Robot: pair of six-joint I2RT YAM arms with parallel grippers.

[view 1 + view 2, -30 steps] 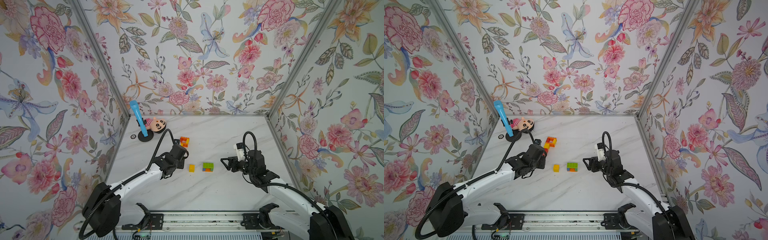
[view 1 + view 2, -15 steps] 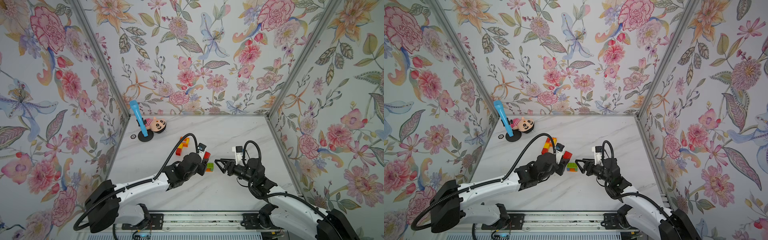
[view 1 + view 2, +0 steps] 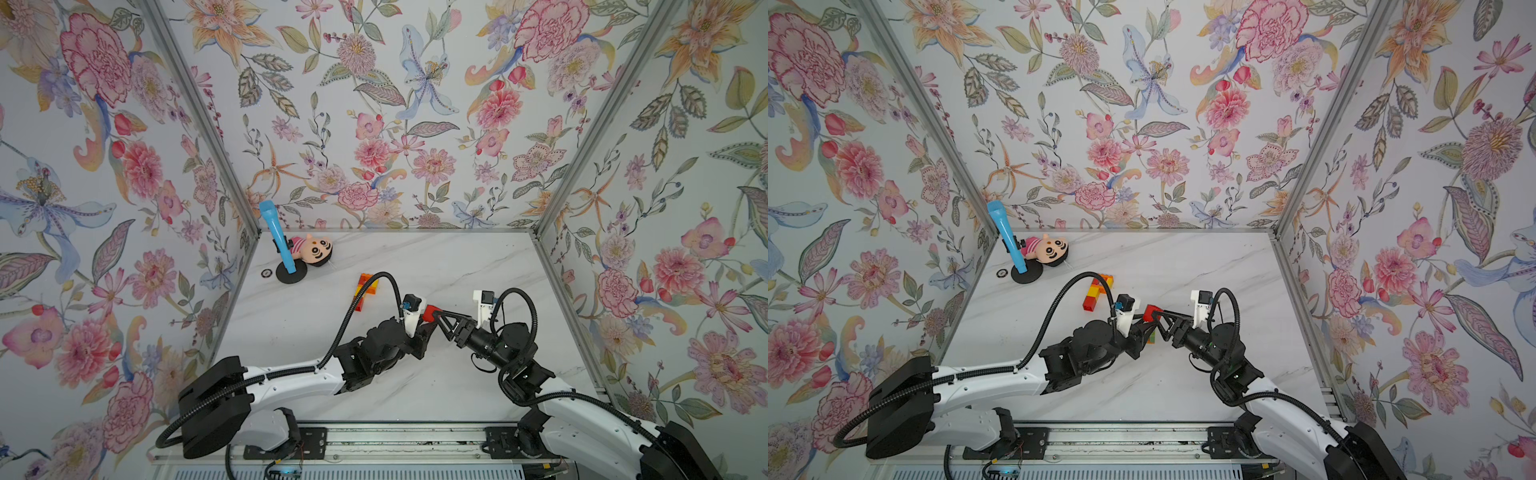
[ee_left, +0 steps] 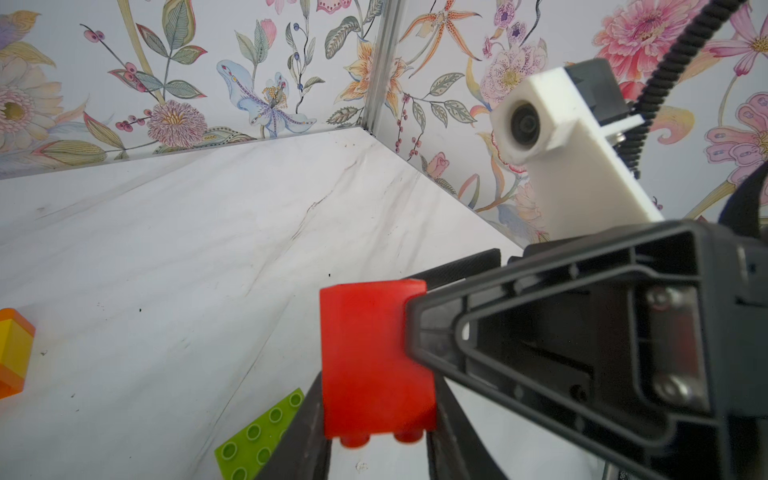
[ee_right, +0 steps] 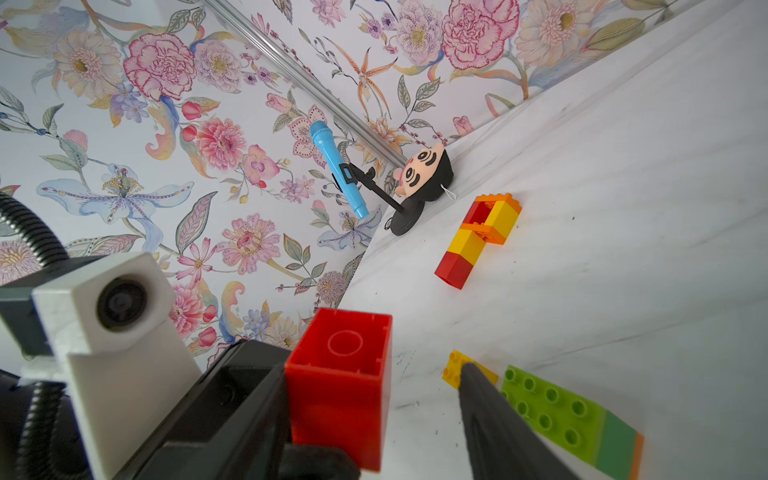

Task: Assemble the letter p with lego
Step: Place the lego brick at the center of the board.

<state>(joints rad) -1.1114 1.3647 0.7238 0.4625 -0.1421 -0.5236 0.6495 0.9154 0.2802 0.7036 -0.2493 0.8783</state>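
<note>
Item: red hollow plastic lego brick, aloft over white marble tabletop, clenched in left gripper. Right gripper spread, one jaw touching it. Likely hazard: mistimed handover or colliding jaws drop it, away from the red-yellow-orange brick stack.

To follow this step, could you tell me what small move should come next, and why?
Probably close the right gripper on the red brick. The left gripper holds it above the table, and the right's jaws are open around it, one finger apart from its side. A grip there would let the left release.
</note>
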